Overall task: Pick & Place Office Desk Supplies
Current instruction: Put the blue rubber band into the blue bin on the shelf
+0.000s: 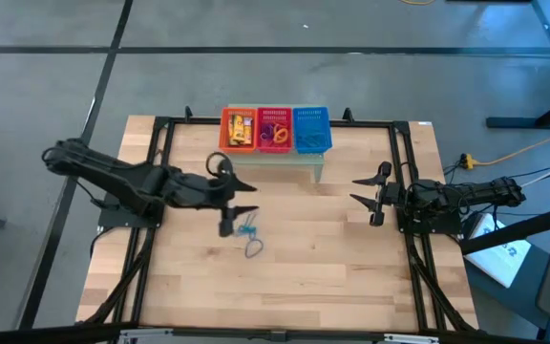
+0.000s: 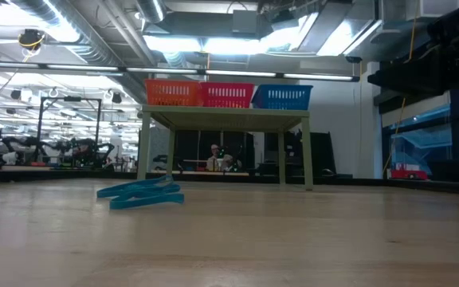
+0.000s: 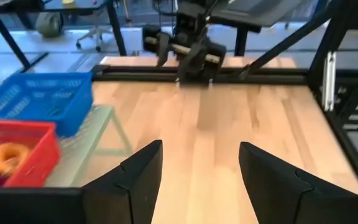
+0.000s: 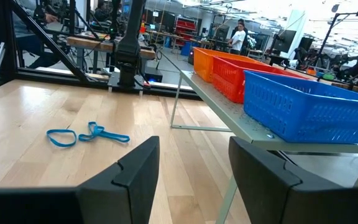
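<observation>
now the left hand (image 1: pixel 240 198) hangs released and empty high above the blue loops (image 1: pixel 249 232) lying loose on the bench (image 1: pixel 332 258), drawing back toward its own side; right hand (image 1: pixel 368 190) waits released, well apart.

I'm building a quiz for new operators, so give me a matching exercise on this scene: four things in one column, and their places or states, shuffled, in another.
Things:
1. blue loops
2. orange basket
3. blue basket
4. left gripper

Places or states:
A. open, high above the loops
B. at the shelf end nearer the right arm
C. lying on the bare wooden tabletop
D. at the shelf end nearer the left arm

Pairs: 1-C, 2-D, 3-B, 4-A
</observation>
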